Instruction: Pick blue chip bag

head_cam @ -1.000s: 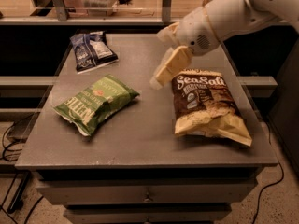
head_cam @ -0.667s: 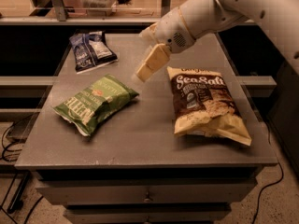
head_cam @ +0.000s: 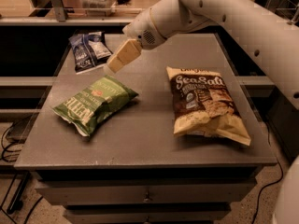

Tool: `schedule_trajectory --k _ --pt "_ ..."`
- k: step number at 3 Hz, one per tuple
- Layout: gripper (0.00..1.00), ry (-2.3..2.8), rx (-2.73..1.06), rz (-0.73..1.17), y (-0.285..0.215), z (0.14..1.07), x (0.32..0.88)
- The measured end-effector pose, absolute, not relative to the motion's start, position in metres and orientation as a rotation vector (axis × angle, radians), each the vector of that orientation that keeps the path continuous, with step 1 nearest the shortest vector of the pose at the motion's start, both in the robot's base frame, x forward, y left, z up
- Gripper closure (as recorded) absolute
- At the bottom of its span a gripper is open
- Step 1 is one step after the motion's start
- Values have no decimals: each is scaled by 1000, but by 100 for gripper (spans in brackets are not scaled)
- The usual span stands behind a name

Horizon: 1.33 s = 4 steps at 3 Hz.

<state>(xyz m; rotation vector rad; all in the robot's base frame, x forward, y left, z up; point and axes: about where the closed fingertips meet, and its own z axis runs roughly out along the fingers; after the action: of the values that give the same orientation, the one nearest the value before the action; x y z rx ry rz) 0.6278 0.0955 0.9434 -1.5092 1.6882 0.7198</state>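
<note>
The blue chip bag lies at the far left corner of the grey table. It is dark navy with a pale panel. My gripper hangs above the table just right of the bag, its cream fingers pointing down and left toward it, apart from it. My white arm reaches in from the upper right.
A green chip bag lies at the left middle of the table. A larger yellow-and-brown "Sea Salt" bag lies at the right. A drawer front sits below the table's front edge. A shelf and rail run behind the table.
My gripper has moved left across the table, from beside the Sea Salt bag toward the blue chip bag. The bags have not moved.
</note>
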Motion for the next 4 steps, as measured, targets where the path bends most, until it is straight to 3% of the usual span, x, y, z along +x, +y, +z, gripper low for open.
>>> schedule_trajectory --k 2,4 --pt "0 1739 -1487 674 91 922 641" --pt "0 1771 -1386 578 99 905 687"
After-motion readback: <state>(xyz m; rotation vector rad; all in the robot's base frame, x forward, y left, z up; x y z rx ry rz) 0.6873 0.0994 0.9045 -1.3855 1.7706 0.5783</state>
